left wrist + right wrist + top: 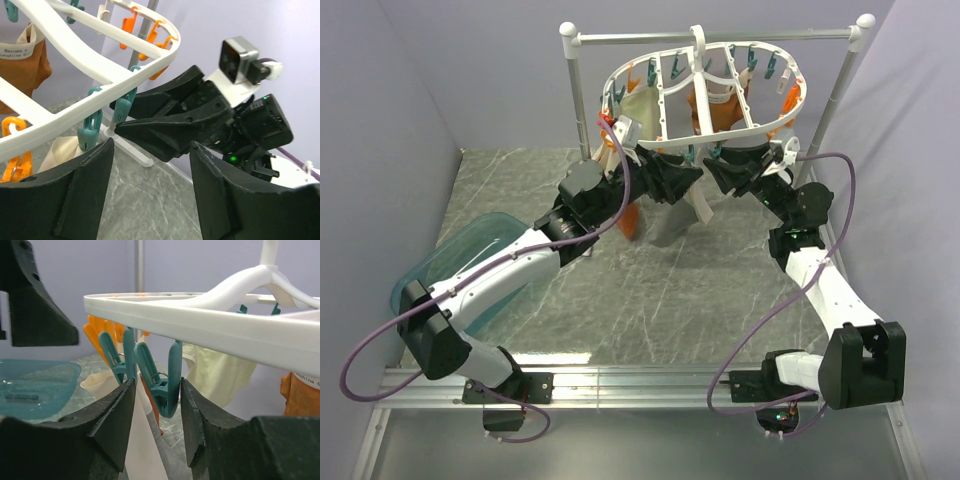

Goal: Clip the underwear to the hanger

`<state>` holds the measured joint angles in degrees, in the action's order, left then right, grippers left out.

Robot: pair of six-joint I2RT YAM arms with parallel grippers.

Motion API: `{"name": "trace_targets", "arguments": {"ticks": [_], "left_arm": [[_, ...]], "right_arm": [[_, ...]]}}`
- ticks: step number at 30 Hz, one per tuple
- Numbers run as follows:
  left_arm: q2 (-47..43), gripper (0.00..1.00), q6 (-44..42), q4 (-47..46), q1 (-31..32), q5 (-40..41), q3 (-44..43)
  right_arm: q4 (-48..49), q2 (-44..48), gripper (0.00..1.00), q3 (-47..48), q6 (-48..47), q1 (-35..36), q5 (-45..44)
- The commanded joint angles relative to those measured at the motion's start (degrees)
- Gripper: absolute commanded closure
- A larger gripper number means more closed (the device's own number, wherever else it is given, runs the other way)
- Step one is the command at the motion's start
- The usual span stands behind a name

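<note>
At centre frame under the hanger (pixel 200 320), the right gripper (pixel 157 385) straddles a teal peg (pixel 167 375), unclosed; the left gripper (pixel 150 150) gapes empty. Next, probably: squeeze peg, feed underwear (pixel 142 447) in.

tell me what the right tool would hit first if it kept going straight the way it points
Probably the teal peg hanging from the hanger: in the wrist view it sits between the fingers of the right tool. How near it is, I cannot tell.
</note>
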<state>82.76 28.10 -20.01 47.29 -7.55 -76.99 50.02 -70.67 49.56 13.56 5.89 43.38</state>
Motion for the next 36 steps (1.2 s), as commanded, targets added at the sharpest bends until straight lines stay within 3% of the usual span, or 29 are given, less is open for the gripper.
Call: {"name": "trace_targets", "arguments": {"ticks": [1, 3, 6, 12, 36], "left_arm": [[0.8, 0.32, -1.4, 0.2, 0.4, 1.6, -2.7], [1.2, 0.32, -1.9, -0.1, 0.4, 2.1, -2.8], [2.0, 0.31, -2.4, -0.3, 0.6, 2.6, -3.7], [2.2, 0.29, -2.3, 0.1, 0.5, 3.2, -4.4], [-1.7, 0.24, -1.2, 1.5, -0.5, 9.8, -2.1]], "right_arm": [[1.3, 2.3, 0.52, 1.7, -0.6, 0.6, 0.9], [0.8, 2.6, 0.52, 1.6, -0.5, 0.9, 0.7], [-0.2, 2.6, 0.41, 2.0, -0.5, 1.1, -0.7], [-3.2, 2.2, 0.34, 4.5, -1.3, 1.5, -4.7], [-7.2, 4.6, 0.32, 4.5, -10.5, 8.5, -17.8]]}}
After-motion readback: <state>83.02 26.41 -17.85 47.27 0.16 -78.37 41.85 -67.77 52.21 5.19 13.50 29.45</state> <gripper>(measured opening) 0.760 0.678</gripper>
